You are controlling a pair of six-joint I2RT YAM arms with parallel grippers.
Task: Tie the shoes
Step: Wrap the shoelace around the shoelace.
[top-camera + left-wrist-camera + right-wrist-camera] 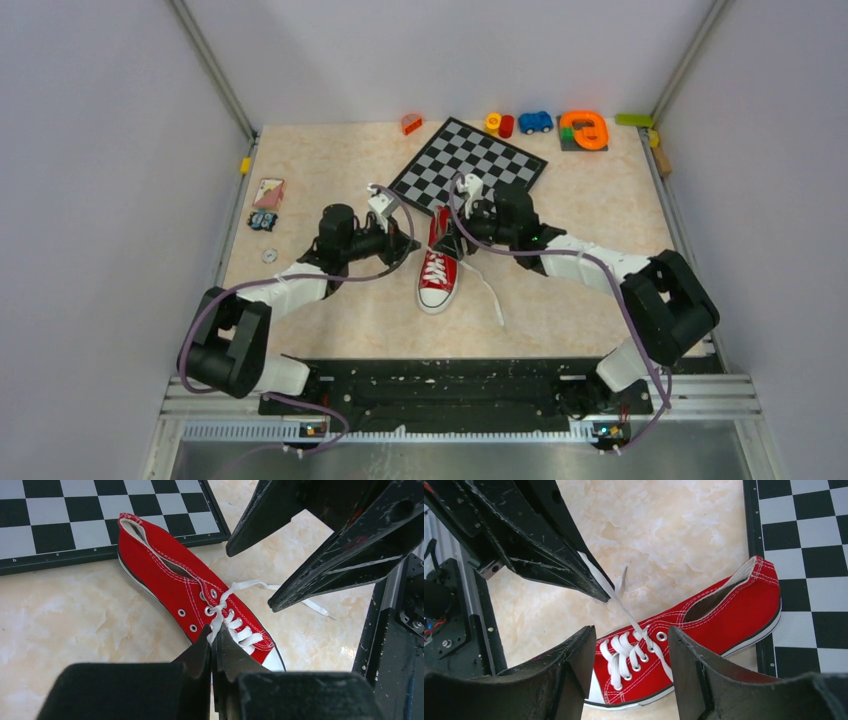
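Beige marbled tabletop [330, 170], grey walls. Red canvas low sneaker with white laces [438, 272] lies mid-table, long axis 12 to 6: toe at 6, heel at 12 at the edge of black-and-white chessboard [470, 160]. Left gripper [213, 631], at shoe's 9, pressed together, pinching one white lace end [216, 614]. Right gripper [631, 628], at shoe's 1, spread, holding nothing, over the eyelets. Loose lace end [493, 295] trails toward 4; right arm judged nearer. Shoe mouth empty.

shoe [734, 605]: red canvas, matt, white stitching, smooth rubber toe cap
laces [624, 652]: white woven cloth
table [75, 620]: marble-look, kinda glossy
chessboard [50, 510]: smooth, faint sheen
right gripper fingers [574, 660]: black plastic, scuffed, matt
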